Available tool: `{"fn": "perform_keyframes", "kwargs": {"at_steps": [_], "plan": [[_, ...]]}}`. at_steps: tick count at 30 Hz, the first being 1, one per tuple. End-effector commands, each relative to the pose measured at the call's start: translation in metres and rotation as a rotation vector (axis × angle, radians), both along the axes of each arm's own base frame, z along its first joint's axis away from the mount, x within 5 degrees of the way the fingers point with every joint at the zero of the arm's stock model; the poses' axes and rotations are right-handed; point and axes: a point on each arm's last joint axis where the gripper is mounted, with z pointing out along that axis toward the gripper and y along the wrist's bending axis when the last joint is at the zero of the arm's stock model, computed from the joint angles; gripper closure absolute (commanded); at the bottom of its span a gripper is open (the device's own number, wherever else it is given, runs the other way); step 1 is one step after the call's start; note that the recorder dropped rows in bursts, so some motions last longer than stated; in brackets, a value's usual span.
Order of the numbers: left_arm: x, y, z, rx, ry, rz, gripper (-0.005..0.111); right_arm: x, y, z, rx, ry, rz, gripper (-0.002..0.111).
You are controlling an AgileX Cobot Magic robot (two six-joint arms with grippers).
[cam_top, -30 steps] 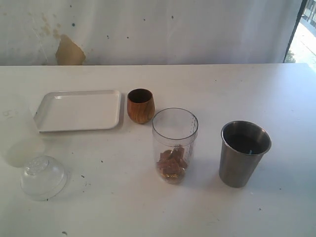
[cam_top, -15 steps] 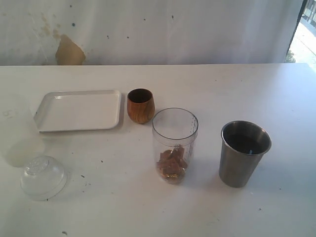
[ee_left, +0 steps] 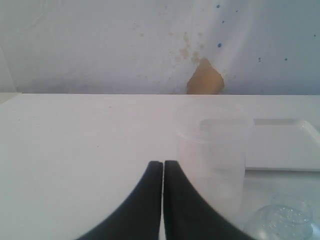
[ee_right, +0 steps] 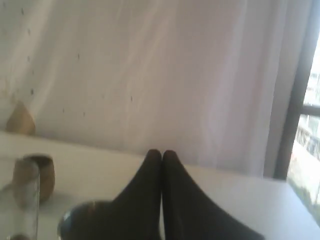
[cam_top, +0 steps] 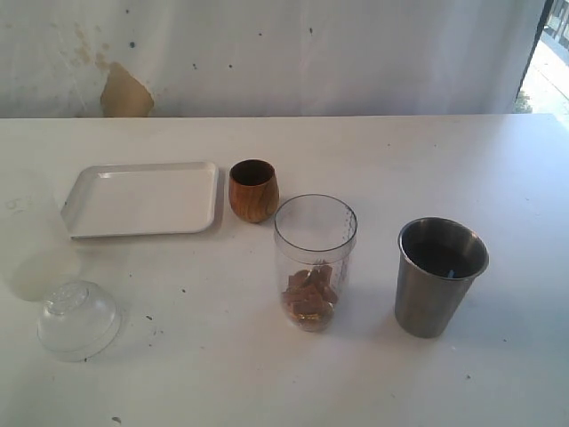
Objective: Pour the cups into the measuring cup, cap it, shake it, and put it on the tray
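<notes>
The clear measuring cup (cam_top: 315,260) stands mid-table with brown chunks at its bottom. Behind it to the left sits the brown wooden cup (cam_top: 253,190); the steel tumbler (cam_top: 439,276) stands to its right. The white tray (cam_top: 140,198) lies at the left. The clear dome cap (cam_top: 77,318) rests near the front left. Neither arm shows in the exterior view. My left gripper (ee_left: 163,163) is shut and empty, with the cap (ee_left: 282,223) off to one side. My right gripper (ee_right: 161,153) is shut and empty above the steel tumbler's rim (ee_right: 82,216); the wooden cup (ee_right: 39,176) and measuring cup (ee_right: 19,200) show beyond.
A frosted translucent container (ee_left: 212,150) stands just past my left fingers, in front of the tray (ee_left: 282,150); in the exterior view it shows only faintly at the far left (cam_top: 31,240). A white curtain backs the table, and a window edge (cam_top: 547,44) is at the right.
</notes>
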Motion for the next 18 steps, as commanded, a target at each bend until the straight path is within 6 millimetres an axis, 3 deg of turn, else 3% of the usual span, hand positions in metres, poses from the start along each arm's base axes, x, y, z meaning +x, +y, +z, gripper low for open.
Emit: {"fn": "perform_keyframes", "kwargs": {"at_steps": [1, 4, 7, 11, 13, 18], "plan": [[0.0, 0.0, -0.001, 0.008, -0.01, -0.003, 0.106, -0.004, 0.001, 0.014, 0.098, -0.151, 0.036, 0.108], [0.0, 0.0, -0.001, 0.008, -0.01, -0.003, 0.106, -0.004, 0.001, 0.014, 0.147, -0.147, 0.051, 0.107], [0.0, 0.0, -0.001, 0.008, -0.01, -0.003, 0.106, -0.004, 0.001, 0.014, 0.154, -0.148, 0.053, 0.088], [0.0, 0.0, -0.001, 0.008, -0.01, -0.003, 0.106, 0.004, 0.001, 0.011, 0.176, -0.087, 0.056, 0.034], [0.0, 0.0, -0.001, 0.008, -0.01, -0.003, 0.106, 0.009, 0.002, 0.009, 0.247, -0.038, 0.072, 0.017], [0.0, 0.0, -0.001, 0.008, -0.01, -0.003, 0.106, 0.023, 0.003, 0.001, 0.214, 0.073, 0.058, 0.011]]}}
